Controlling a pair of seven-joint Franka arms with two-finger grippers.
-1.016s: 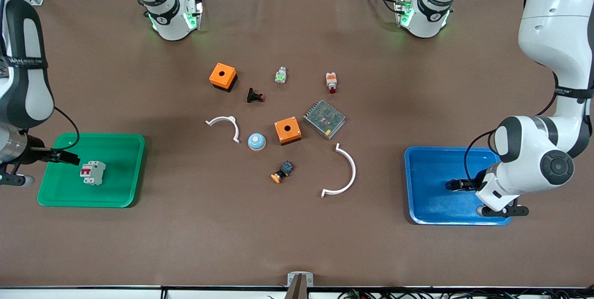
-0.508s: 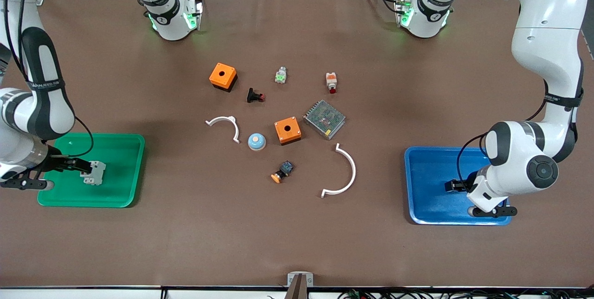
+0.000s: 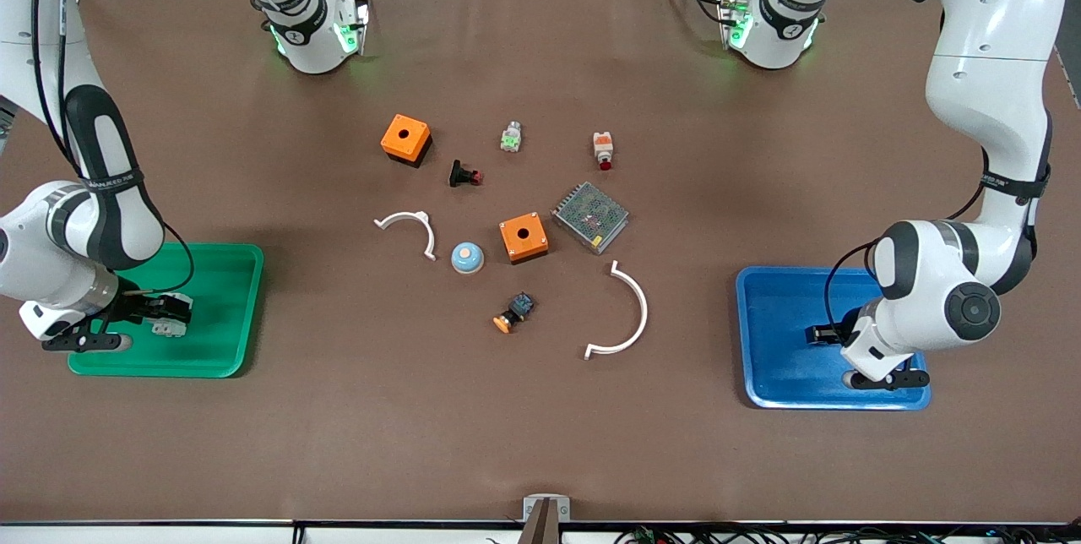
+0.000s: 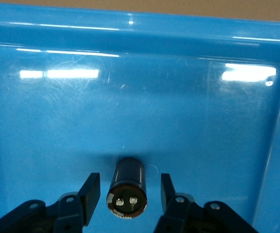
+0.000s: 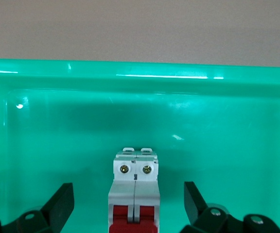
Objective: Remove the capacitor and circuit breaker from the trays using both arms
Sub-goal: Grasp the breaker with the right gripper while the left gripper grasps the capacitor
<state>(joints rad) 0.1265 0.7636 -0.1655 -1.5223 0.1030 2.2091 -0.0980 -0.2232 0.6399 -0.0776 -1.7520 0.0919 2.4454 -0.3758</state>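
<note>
The capacitor (image 4: 128, 187), a stubby black cylinder with two light spots on its end, lies on the floor of the blue tray (image 4: 179, 121). My left gripper (image 4: 129, 183) is open around it, with a gap on each side. In the front view the left gripper (image 3: 817, 334) is low in the blue tray (image 3: 785, 379) and the capacitor is hidden. The breaker (image 5: 135, 189), light grey with red levers, lies in the green tray (image 5: 227, 126). My right gripper (image 5: 128, 194) is open wide around it without touching. In the front view the right gripper (image 3: 165, 307) covers most of the breaker (image 3: 175, 327) in the green tray (image 3: 220, 341).
In the middle of the table lie two orange boxes (image 3: 405, 138) (image 3: 523, 237), a metal mesh unit (image 3: 590, 216), a blue dome (image 3: 467, 257), several small buttons (image 3: 602, 149) (image 3: 513, 312) (image 3: 464, 175) and two white arcs (image 3: 625, 316) (image 3: 410, 227).
My right gripper has come down over the breaker, which stayed in place. My left gripper shifted slightly in the blue tray as the arm's upper joints swung.
</note>
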